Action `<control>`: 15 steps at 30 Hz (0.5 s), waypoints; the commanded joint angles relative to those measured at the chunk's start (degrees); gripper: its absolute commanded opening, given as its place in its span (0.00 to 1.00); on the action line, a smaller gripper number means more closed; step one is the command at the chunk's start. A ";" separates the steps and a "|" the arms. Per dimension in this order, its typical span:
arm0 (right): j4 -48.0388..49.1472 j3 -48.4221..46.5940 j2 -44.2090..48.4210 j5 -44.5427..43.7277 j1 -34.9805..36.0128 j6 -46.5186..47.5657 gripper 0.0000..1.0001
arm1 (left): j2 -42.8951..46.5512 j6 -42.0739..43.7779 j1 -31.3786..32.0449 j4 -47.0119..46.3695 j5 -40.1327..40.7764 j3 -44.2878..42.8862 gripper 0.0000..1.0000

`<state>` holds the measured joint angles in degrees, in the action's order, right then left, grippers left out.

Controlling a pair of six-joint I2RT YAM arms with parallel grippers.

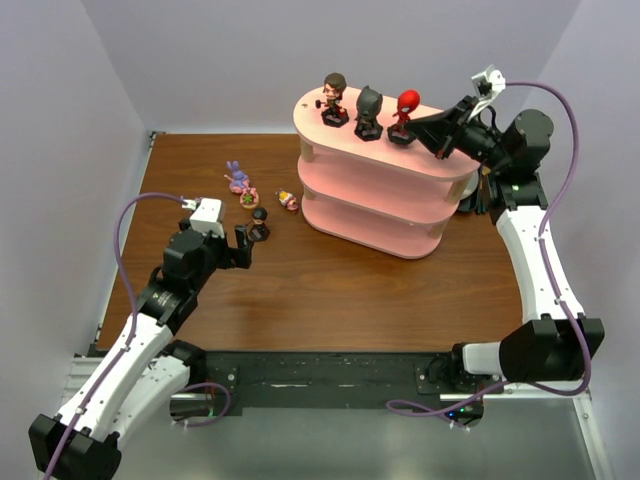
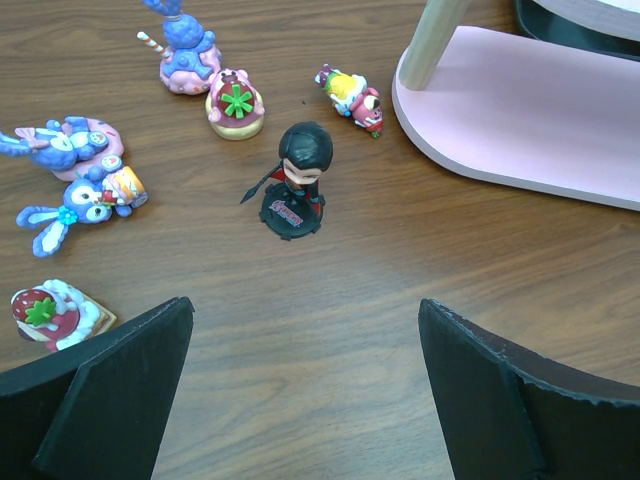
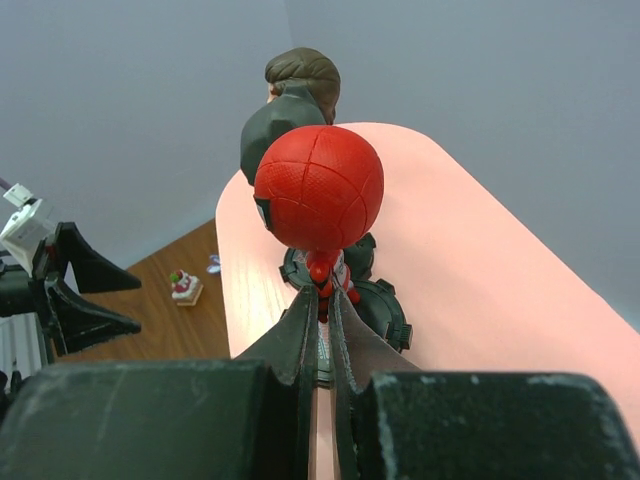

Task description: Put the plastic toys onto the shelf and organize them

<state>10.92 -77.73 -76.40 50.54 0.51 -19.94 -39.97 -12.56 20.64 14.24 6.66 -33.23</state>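
Brown wood table (image 1: pixel 330 300), pale walls (image 1: pixel 250 60); left pincer (image 2: pixel 305 325) spread, right pincer (image 3: pixel 322 296) pressed together.

I count one shelf (image 1: pixel 380 190) with three boards, three big-headed figures (image 1: pixel 368 112) on its top board, a fourth big-headed figure (image 2: pixel 297 180) left of the shelf, three long-eared creatures (image 2: pixel 185 50) and three tiny toys (image 2: pixel 236 102) also left of it.

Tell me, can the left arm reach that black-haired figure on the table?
Probably yes: its open end effector faces the figure, with only bare table between them.
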 commanded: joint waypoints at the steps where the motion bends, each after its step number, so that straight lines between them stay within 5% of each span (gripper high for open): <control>1: 5.25 0.21 -0.06 2.71 -0.34 -0.10 0.00 | 0.15 1.31 -0.25 -2.73 -0.59 -0.16 1.00; 15: 4.55 1.71 -1.29 4.48 -2.01 3.07 0.00 | 0.50 1.57 -0.25 -2.90 -1.03 -0.16 1.00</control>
<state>12.91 -76.44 -77.30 53.60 -1.17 -18.15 -39.97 -12.36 20.64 14.22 6.35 -33.23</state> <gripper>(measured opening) 0.037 0.997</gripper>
